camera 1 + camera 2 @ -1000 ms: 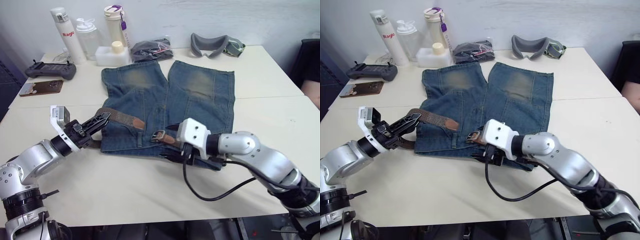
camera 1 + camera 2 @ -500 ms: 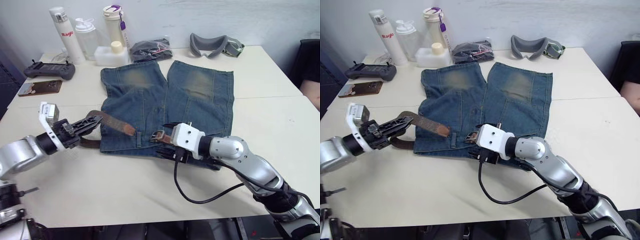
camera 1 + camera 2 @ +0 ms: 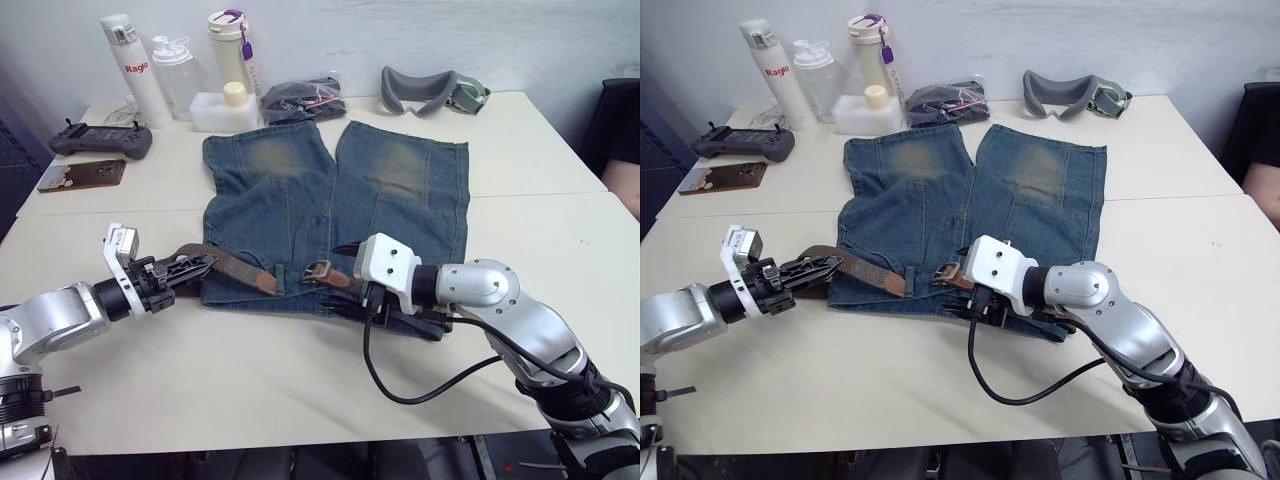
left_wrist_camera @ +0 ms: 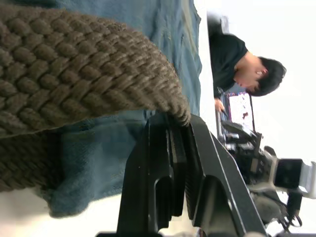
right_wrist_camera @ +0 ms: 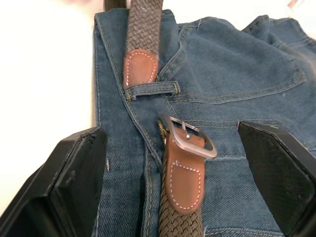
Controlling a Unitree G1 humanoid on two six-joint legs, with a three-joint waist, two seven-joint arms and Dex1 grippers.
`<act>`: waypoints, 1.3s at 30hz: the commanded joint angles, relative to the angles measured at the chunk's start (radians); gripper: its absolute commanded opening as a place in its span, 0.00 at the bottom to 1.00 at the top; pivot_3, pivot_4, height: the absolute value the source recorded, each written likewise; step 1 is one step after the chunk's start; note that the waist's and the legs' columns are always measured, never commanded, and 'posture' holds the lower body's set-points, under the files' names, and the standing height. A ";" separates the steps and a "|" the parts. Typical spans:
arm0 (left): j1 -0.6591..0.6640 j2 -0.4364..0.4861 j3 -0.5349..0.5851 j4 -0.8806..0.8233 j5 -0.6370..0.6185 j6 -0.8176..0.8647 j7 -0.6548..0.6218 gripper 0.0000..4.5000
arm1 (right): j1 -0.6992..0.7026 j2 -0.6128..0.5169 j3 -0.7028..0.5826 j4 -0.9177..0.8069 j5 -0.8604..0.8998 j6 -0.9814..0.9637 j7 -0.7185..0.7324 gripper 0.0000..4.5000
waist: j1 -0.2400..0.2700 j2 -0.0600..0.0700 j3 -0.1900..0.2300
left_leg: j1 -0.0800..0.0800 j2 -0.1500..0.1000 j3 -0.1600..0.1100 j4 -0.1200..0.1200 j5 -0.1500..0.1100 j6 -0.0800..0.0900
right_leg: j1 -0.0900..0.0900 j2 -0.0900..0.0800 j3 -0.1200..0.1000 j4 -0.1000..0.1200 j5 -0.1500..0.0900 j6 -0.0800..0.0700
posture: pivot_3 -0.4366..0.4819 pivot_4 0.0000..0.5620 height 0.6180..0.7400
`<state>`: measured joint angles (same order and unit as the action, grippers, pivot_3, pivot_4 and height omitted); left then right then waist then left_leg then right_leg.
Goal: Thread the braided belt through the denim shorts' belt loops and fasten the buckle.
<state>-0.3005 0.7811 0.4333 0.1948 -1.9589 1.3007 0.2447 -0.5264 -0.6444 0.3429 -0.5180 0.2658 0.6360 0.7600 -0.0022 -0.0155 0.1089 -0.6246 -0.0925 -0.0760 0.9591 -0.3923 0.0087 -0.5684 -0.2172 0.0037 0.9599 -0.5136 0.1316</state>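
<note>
1. The left gripper [image 3: 197, 266] sat at about 8 o'clock on the table [image 3: 300, 380], its black fingers pinched on the braided belt [image 3: 228, 262]; the strap looped off the waistband's left end.
2. The right gripper [image 5: 170, 163] hovered with fingers spread wide over the buckle [image 5: 190, 139] at mid-waistband, holding nothing.
3. The belt's leather tip [image 5: 140, 66] lay just short of one of the belt loops [image 5: 151, 89], at 9 o'clock from the buckle; it likely needed feeding flat under that strip, untwisted.
4. The denim shorts [image 3: 400, 180] lay flat, legs pointing to 12 o'clock; pinning the waistband would probably stop bunching.
</note>
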 commanded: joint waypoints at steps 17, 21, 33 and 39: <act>0.141 -0.442 0.032 -0.314 -0.013 -0.246 0.303 0.00 | 0.014 0.002 -0.048 -0.092 0.011 0.065 -0.015 0.99 | 0.021 -0.001 -0.001 | 0.000 0.000 0.001 0.003 0.000 0.000 | 0.006 0.000 0.000 -0.001 0.001 0.001 | 0.48 0.27 0.07; 0.114 -0.421 0.063 -0.286 -0.013 -0.253 0.306 0.00 | 0.013 0.011 -0.042 -0.091 0.006 0.071 -0.016 0.99 | 0.022 -0.001 -0.001 | 0.000 0.000 0.002 0.002 0.000 0.000 | 0.005 0.000 0.000 -0.001 0.000 -0.001 | 0.48 0.27 0.07; 0.131 -0.590 0.087 -0.438 -0.013 -0.313 0.365 0.00 | 0.026 0.017 -0.041 -0.098 0.001 0.080 -0.019 0.99 | 0.025 -0.002 -0.001 | 0.000 0.000 0.002 0.003 0.000 0.000 | 0.006 0.000 0.000 -0.001 0.001 0.002 | 0.48 0.27 0.07; 0.180 -0.657 0.034 -0.479 -0.013 -0.325 0.380 0.00 | 0.029 0.016 -0.036 -0.097 -0.008 0.071 -0.019 0.99 | 0.027 -0.002 -0.001 | -0.001 0.000 0.002 0.003 0.000 0.000 | 0.007 0.000 0.000 -0.002 0.000 0.001 | 0.48 0.27 0.07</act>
<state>-0.1303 0.1272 0.4862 -0.2499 -1.9601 0.9776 0.6189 -0.4977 -0.6314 0.3155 -0.5837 0.2640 0.7228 0.7432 0.0252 -0.0174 0.1079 -0.6251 -0.0925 -0.0740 0.9618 -0.3928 0.0091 -0.5613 -0.2173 0.0033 0.9579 -0.5136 0.1317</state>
